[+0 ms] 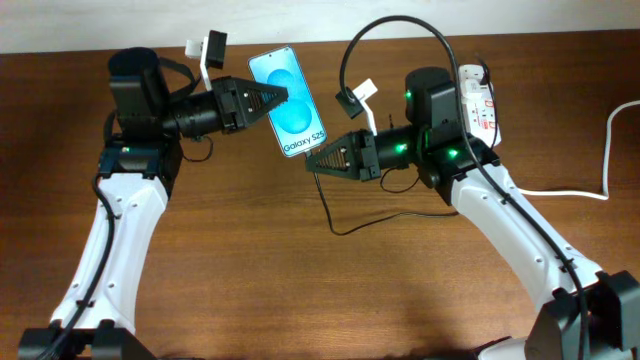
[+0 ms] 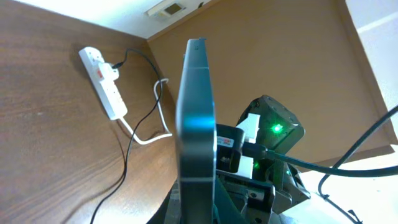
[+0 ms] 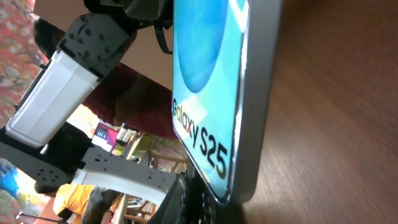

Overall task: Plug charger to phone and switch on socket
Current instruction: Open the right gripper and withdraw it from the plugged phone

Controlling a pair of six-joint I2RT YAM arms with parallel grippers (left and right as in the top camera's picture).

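The phone [image 1: 292, 110], cyan screen reading "Galaxy S25", is held off the table, and my left gripper [image 1: 274, 98] is shut on its left long edge. In the left wrist view the phone [image 2: 196, 118] stands edge-on between the jaws. My right gripper [image 1: 311, 160] is shut at the phone's lower short edge, where the charger's thin black cable [image 1: 328, 205] runs into its tips. The plug tip is hidden there. In the right wrist view the phone [image 3: 211, 81] fills the frame above the dark fingers [image 3: 199, 202]. The socket [image 1: 482, 100] lies at the back right.
The black cable [image 1: 395, 20] trails over the table and loops up behind my right arm. A thick white cord [image 1: 606, 150] leaves the socket [image 2: 102, 81] towards the right edge. My left arm [image 3: 56, 93] shows beyond the phone.
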